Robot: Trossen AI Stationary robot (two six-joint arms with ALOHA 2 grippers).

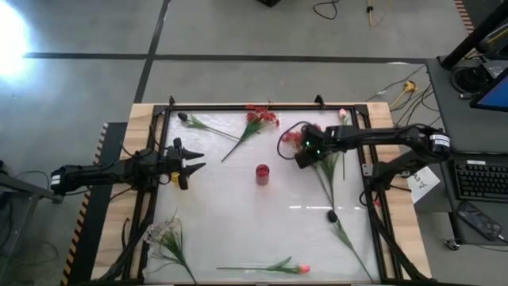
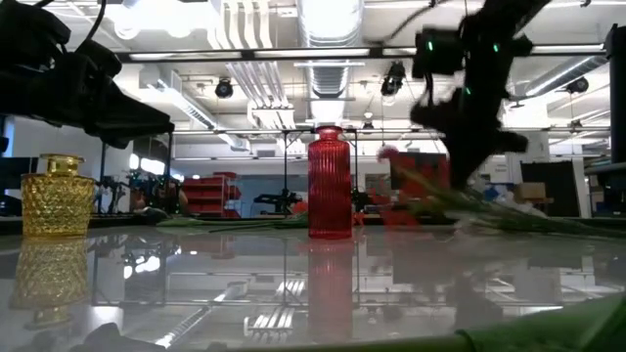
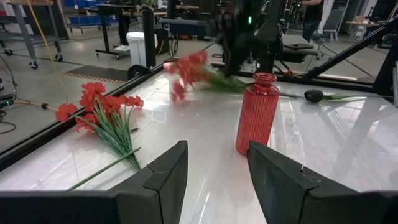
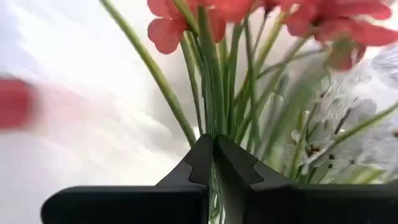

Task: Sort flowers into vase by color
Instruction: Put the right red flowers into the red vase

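step: we began lifting a red flower spray (image 1: 292, 137) to the right of the red vase (image 1: 262, 174) at frame centre | right gripper (image 1: 303, 156) clamped on its stems, centre-right | left gripper (image 1: 190, 162) spread empty, left | next: we judged stems needed lowering into the vase mouth

A keyboard (image 1: 483, 178) sits on a desk to the right of the table. Cables (image 1: 394, 89) lie on the grey floor behind the table. Bright lamps (image 2: 327, 20) hang from the ceiling.
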